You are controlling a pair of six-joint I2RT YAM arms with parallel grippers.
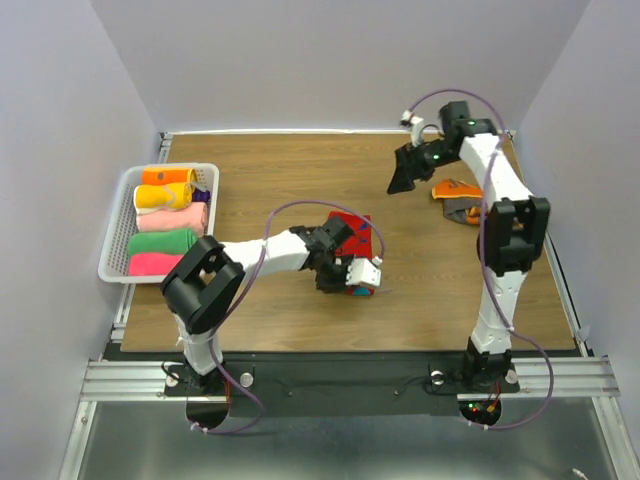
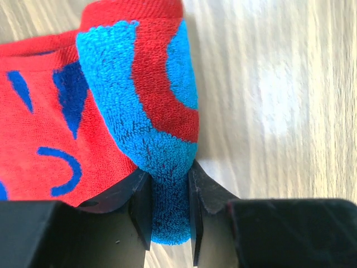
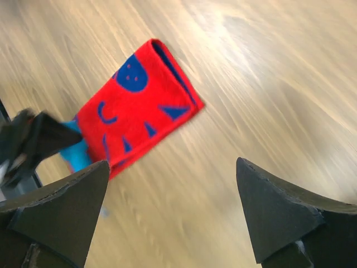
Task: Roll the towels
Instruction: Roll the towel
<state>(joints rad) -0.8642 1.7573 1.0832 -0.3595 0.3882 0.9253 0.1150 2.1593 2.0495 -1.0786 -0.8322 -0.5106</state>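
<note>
Pinching blue fold of red towel in left gripper, centre frame. Holding nothing in spread right gripper. Keep pinch firm, roll tight and straight.

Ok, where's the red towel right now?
The red towel lies mid-table in the top view, its blue corner pinched in the left tool, well right of the basket.

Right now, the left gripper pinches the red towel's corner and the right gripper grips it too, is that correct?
Not quite: the left gripper does pinch the towel, but the right gripper is open and holds nothing, well clear of the towel. The right wrist view shows this.
</note>
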